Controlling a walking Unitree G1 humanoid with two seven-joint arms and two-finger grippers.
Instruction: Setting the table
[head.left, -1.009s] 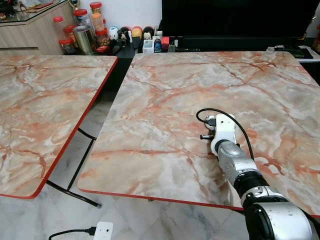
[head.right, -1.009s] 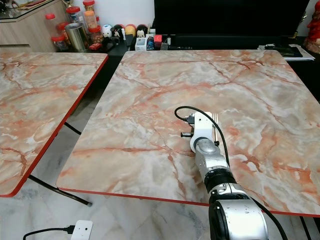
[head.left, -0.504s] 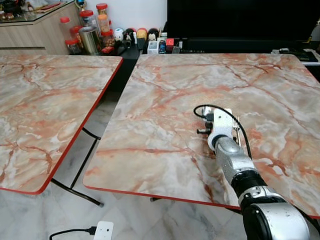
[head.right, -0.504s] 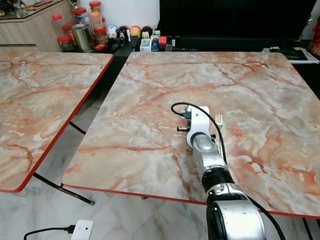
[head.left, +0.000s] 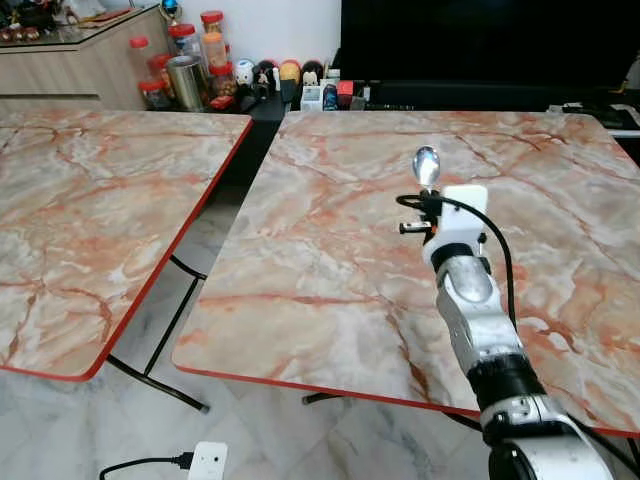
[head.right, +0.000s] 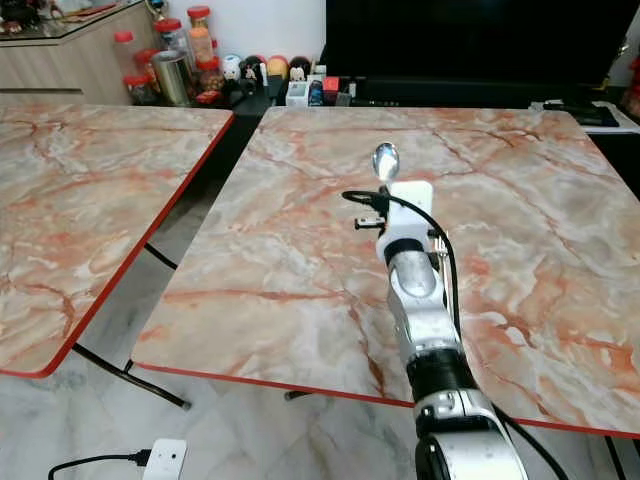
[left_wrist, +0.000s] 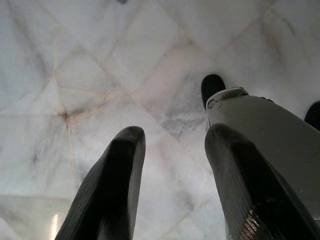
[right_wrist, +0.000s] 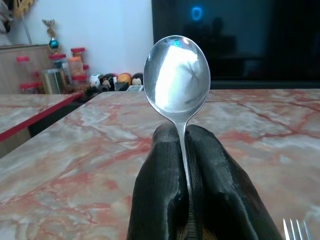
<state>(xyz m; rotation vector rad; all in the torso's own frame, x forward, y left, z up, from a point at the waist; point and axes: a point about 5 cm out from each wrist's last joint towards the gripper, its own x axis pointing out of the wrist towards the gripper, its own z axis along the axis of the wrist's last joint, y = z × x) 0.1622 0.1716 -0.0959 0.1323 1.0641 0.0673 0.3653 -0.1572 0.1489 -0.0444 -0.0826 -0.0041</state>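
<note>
1. The right gripper (right_wrist: 184, 145) is raised above the marble-patterned table (head.left: 330, 230), out over the middle of the tabletop and clear of it.
2. Its two black fingers (right_wrist: 160, 185) are pressed together on the handle of a spoon (right_wrist: 177, 75), pinching it just below the bowl.
3. The spoon stands upright, bowl on top. In the left eye view its silver bowl (head.left: 427, 165) shows just past the white wrist housing (head.left: 462, 215) of the right arm.
4. The bowl is shiny and mirrors the bright room; the handle runs down between the finger pads and is hidden from there on.
5. A fork (head.right: 441, 262) lies flat on the table just beside the right forearm, on its right. Its tines (right_wrist: 295, 229) show at the corner of the right wrist view, near the gripper.
6. A black cable (head.left: 497, 262) loops from the wrist housing along the silver arm.
7. A second table (head.left: 90, 210) with the same marble top and red edge stands to the robot's left, apart from the first, with pale tiled floor (head.left: 210, 250) between them.
8. Beyond the tables, red-lidded jars (head.left: 200, 50) and small figurines (head.left: 275, 72) crowd a low dark shelf next to a large black screen (head.left: 480, 45).
9. The left arm's white wrist housing is held above the floor near the table's front corner.
10. The left gripper (left_wrist: 172, 190) hangs over the pale floor tiles, its fingers spread and holding nothing.
</note>
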